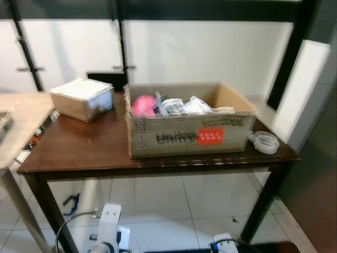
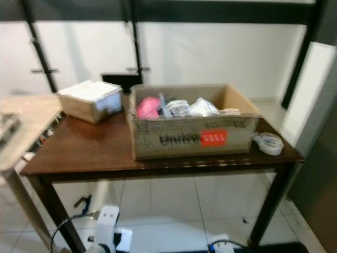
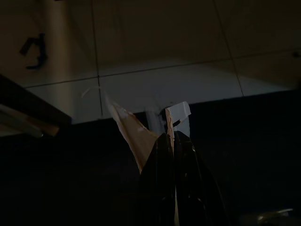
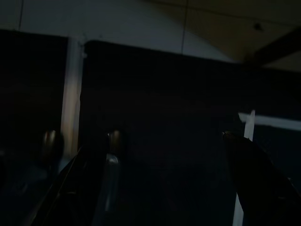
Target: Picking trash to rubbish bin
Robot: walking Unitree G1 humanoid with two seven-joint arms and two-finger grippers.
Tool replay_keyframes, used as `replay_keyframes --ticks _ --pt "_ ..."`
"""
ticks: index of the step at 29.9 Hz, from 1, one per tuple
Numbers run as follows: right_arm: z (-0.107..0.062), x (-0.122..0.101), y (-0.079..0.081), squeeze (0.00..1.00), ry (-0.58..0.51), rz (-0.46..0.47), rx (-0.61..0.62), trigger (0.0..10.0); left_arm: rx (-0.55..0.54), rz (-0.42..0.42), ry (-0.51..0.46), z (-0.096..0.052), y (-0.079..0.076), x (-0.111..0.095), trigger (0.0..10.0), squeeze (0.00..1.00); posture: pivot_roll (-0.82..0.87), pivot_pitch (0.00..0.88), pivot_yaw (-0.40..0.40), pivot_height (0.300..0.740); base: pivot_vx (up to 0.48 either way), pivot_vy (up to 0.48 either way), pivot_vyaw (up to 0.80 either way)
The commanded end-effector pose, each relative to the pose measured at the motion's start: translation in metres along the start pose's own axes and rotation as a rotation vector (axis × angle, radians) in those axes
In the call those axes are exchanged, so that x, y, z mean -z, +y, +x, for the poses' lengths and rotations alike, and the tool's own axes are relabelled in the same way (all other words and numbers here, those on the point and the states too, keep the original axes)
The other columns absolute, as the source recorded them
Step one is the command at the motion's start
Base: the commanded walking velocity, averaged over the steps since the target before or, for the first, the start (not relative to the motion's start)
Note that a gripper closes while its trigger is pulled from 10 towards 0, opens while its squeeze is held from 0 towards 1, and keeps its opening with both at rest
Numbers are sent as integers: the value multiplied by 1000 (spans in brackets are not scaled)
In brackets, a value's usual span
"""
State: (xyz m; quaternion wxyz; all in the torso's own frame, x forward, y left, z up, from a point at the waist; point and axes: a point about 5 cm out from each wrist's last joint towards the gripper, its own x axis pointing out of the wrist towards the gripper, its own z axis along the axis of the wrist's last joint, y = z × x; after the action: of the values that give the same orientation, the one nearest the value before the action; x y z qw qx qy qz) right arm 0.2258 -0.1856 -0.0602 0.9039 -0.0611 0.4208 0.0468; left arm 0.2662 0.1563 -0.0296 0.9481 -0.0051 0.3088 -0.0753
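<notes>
An open brown cardboard box (image 1: 189,134) with a red label sits in the middle of the dark brown wooden surface (image 1: 79,150), reaching toward its right edge. It is full of trash: a pink crumpled lump (image 1: 142,106) at its left end and white crinkly wrappers (image 1: 187,106) beside it. A roll of clear tape (image 1: 265,142) lies at the right edge of the surface, just beside the box. A smaller cardboard box with a white top (image 1: 83,98) stands near the back left corner, apart from the big box. A light wooden table (image 1: 21,124) stands to the left. The left gripper (image 3: 173,141) hangs low over the tiled floor (image 3: 188,80), jaws pressed together on a tan scrap of paper (image 3: 134,134). The right gripper (image 4: 169,155) hangs in the dark, jaws wide apart.
</notes>
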Motion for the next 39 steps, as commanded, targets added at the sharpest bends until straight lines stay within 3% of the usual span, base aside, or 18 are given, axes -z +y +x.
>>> replay_keyframes --ticks 1,19,26,39 --pt "-1 11 4 0 36 21 -11 10000 -7 1 25 -2 3 7 10000 0 -28 11 6 740 326 0 0" --pt "-1 13 4 0 49 6 -14 10000 -1 18 53 -2 4 10 10000 0 -32 4 15 740 303 0 0" --pt "-2 16 5 0 64 -14 -28 10000 -15 48 86 -6 5 21 10000 0 -30 12 7 740 0 0 0" --pt "-4 27 6 0 92 -35 -50 10000 -21 35 96 -16 5 43 10000 0 -5 111 -37 740 0 0 0"
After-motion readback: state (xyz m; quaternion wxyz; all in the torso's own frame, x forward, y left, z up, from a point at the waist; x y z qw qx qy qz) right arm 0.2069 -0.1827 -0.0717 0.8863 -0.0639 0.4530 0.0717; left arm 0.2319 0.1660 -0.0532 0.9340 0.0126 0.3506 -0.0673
